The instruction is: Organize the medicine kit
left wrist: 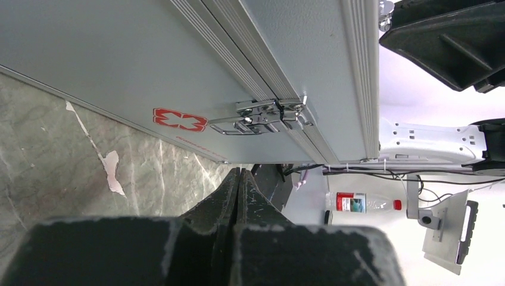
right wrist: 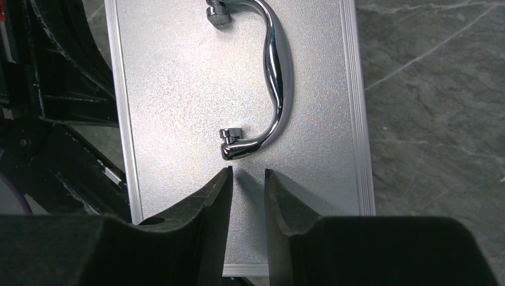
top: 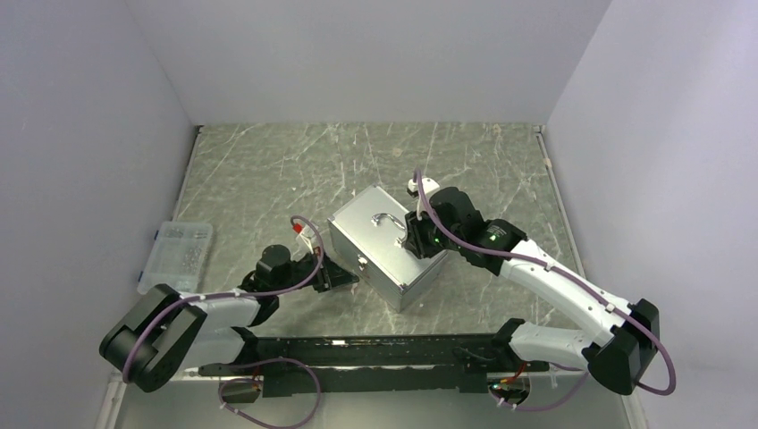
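Fingers (left wrist: pixel 221 201) on left arm (top: pixel 223 308) closed, facing medicine kit (left wrist: pixel 178 59).

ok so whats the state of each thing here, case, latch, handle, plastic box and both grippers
medicine kit: lid shut, standing upright
latch: looks fastened across the seam
handle: lying flat on the lid
left gripper: shut, empty, pointing at the latch side
right gripper: jaws slightly apart, empty, over the lid by the handle's end
clear plastic box: lid looks shut, well left of the kit
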Controlling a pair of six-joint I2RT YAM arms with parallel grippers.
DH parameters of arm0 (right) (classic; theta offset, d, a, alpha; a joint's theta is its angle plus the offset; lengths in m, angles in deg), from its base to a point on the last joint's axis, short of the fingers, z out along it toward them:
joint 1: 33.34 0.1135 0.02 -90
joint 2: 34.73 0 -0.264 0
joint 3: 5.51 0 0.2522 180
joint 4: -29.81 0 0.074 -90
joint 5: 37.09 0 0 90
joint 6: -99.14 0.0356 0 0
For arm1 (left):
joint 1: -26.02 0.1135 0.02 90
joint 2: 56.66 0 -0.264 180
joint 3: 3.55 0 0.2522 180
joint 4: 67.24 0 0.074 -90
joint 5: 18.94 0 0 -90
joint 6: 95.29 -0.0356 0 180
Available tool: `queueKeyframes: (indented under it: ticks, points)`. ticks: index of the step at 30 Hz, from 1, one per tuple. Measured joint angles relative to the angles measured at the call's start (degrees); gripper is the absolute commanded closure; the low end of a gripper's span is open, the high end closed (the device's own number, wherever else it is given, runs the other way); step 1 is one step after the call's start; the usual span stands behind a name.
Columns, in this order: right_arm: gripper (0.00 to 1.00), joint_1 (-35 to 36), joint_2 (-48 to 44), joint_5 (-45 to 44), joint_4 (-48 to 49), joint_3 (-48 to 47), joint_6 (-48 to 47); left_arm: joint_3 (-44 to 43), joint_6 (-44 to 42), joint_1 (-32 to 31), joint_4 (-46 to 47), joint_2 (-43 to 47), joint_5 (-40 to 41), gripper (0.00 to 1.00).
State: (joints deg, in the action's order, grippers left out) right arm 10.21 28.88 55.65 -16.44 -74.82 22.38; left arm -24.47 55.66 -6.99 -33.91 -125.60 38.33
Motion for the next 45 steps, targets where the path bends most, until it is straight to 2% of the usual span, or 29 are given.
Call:
queueKeyframes:
  ticks: [4, 7, 12, 17, 20, 22, 26, 34, 45]
  points:
    - [0.7, 0.0, 0.0, -0.31, -0.02, 0.39, -0.17, 0.04, -0.24, 0.11, 0.55, -0.22, 0.0, 0.61]
    - [0.7, 0.0, 0.0, -0.35, -0.02, 0.39, -0.17, 0.04, -0.59, 0.46, 0.44, -0.22, 0.11, 0.54]
    - [0.7, 0.0, 0.02, -0.35, -0.02, 0.39, -0.2, 0.44, -0.68, 2.01, 2.51, -1.05, -0.02, 0.53]
    - [0.7, 0.0, 0.07, -0.33, 0.0, 0.39, -0.2, 1.46, 0.17, 4.17, 10.43, -6.54, -1.16, 0.55]
    - [0.7, 0.0, 0.11, -0.33, 0.02, 0.39, -0.2, 1.57, 1.88, 4.87, 20.24, -14.1, -2.84, 0.55]
    - [0.7, 0.0, 0.13, -0.33, 0.02, 0.39, -0.2, 1.66, 3.78, 5.09, 27.02, -20.04, -3.98, 0.59]
    - [0.7, 0.0, 0.13, -0.35, 0.0, 0.39, -0.2, 1.51, 6.32, 5.35, 33.11, -28.61, -5.88, 0.61]
    - [0.69, 0.0, 0.13, -0.7, -0.04, 0.37, -0.17, 1.11, 6.19, 5.97, 37.29, -27.28, -8.11, 0.6]
    - [0.69, 0.0, 0.57, -0.79, -0.5, -0.07, -0.15, -0.81, 5.86, 8.57, 37.79, -27.69, -11.47, 0.6]
